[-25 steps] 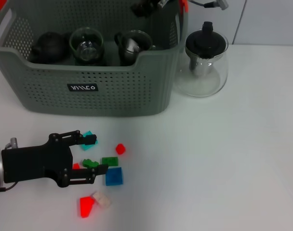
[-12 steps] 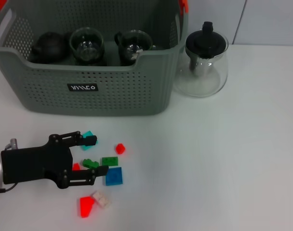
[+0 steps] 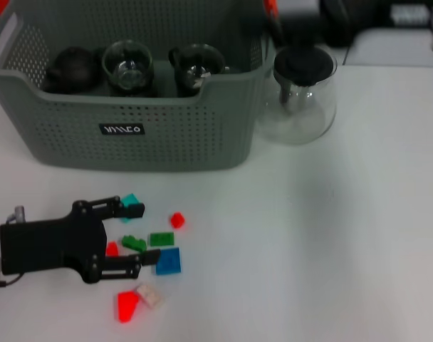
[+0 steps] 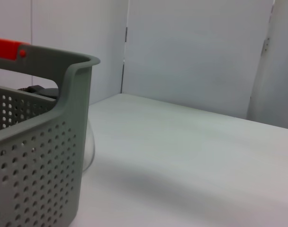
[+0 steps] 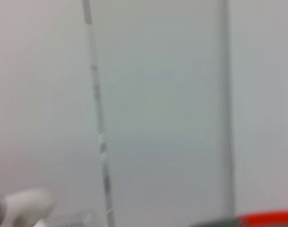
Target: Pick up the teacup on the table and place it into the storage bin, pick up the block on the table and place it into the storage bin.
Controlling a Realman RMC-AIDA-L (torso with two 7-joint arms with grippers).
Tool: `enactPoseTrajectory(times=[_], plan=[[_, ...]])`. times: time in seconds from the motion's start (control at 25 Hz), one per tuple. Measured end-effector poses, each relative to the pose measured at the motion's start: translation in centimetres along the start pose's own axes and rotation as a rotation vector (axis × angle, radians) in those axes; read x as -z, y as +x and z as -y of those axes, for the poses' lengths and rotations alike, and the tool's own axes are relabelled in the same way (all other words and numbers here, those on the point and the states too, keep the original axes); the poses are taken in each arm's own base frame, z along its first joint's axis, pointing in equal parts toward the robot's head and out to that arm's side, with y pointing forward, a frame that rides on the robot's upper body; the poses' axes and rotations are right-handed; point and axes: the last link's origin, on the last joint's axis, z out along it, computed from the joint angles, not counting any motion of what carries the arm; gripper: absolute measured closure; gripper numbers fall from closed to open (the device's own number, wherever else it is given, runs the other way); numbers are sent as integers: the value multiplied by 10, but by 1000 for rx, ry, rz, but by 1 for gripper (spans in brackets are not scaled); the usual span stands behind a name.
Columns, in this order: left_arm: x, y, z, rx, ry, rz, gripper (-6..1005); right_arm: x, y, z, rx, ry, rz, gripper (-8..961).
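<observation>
- The cup step looks finished: glass cups (image 3: 128, 65) and a dark pot (image 3: 70, 68) sit inside the storage bin (image 3: 131, 132), and no cup shows on the table (image 3: 330, 235).
- The block step is in hand. The left gripper (image 3: 134, 234) hovers low over the table at about 7 o'clock from the bin, fingers spread and holding nothing.
- A dark green block (image 3: 134, 243) sits below the gap between the fingers; a teal block (image 3: 130, 200) lies by the far fingertip and a blue block (image 3: 168, 261) just past the near one.
- Other blocks lie near, at 2 to 6 o'clock of the fingertips: a green plate (image 3: 162, 239), a small red one (image 3: 176, 220), a red and a cream one (image 3: 149, 295).
- Next move, as I judge it: lower, close on the dark green block alone, lift, carry toward 12 o'clock over the bin wall, release.
- The right gripper is raised above and right of the bin; a glass teapot (image 3: 298, 96) stands at 3 o'clock of the bin.
</observation>
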Motion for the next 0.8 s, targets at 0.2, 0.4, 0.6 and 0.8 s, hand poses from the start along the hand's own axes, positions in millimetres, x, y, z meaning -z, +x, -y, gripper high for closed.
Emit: enactPoseTrajectory(times=[0.2,0.4,0.6,0.8], plan=[[2,1,1,-5,-5,4,188,13,37,-15,-44,-173,-209,126],[5,0,1,-6,0,9,188,-5,67,-17,-131,-253,-494,127],[6,-1,1,-4,1,10,188,-39,88,-9,-141,-228,-674,130],[12,-1,1,0,-13,62,189,-59,94,-11,-114,-249,-752,132]])
